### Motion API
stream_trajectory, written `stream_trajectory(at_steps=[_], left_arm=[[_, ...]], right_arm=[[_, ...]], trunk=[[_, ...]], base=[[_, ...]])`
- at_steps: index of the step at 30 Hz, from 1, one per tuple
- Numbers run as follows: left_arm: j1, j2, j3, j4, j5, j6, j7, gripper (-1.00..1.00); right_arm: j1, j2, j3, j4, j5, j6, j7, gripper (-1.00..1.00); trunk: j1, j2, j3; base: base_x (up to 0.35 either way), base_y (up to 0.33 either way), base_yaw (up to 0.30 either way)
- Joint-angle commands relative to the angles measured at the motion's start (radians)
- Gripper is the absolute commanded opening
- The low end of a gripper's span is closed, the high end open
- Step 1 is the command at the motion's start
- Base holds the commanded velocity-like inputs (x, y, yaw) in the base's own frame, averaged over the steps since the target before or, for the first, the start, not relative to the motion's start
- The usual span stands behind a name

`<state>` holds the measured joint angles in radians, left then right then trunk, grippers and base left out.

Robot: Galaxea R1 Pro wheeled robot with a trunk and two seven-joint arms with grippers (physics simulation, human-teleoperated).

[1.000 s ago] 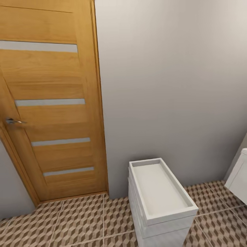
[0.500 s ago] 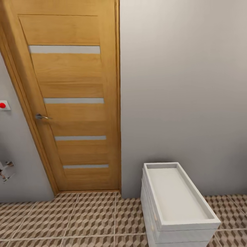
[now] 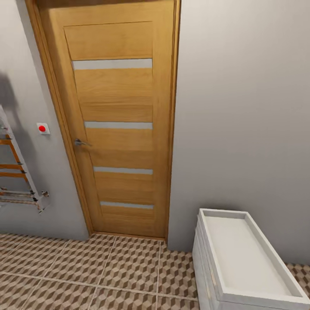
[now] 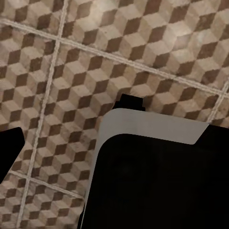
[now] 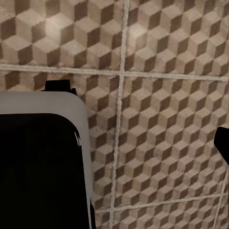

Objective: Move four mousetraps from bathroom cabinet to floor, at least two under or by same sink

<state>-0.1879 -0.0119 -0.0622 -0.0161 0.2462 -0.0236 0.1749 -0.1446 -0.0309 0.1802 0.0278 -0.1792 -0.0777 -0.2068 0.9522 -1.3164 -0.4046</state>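
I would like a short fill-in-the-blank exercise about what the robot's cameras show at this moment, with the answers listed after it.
1. The wooden door has ____ pale horizontal strips across it.
2. The small switch plate on the wall beside the door carries a round ____ button.
3. The white tray-topped unit stands on the patterned floor to the ____ of the door in the head view.
4. The door handle is made of ____-coloured metal.

Missing words: four; red; right; silver

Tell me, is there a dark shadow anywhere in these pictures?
Head view: a soft grey shadow lies on the wall left of the door, above the towel rack. Wrist views: the tiled floor looks unevenly lit, slightly blurry.
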Motion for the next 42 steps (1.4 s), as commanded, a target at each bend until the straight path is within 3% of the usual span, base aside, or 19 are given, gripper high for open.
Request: stream_trajectory(at_steps=[1,42], left_arm=[[-0.001,0.0,-0.007,0.001,0.008,-0.002,0.003,1.0],[-0.001,0.0,-0.007,0.001,0.008,-0.002,0.003,1.0]], right_arm=[[-0.001,0.0,0.008,0.003,-0.01,-0.007,0.0,1.0],[-0.001,0.001,0.008,0.003,-0.011,-0.007,0.0,1.0]], trunk=[[0.0,-0.001,-0.001],[0.0,-0.001,-0.001]], base=[[0.0,0.0,0.3],[0.0,0.0,0.3]])
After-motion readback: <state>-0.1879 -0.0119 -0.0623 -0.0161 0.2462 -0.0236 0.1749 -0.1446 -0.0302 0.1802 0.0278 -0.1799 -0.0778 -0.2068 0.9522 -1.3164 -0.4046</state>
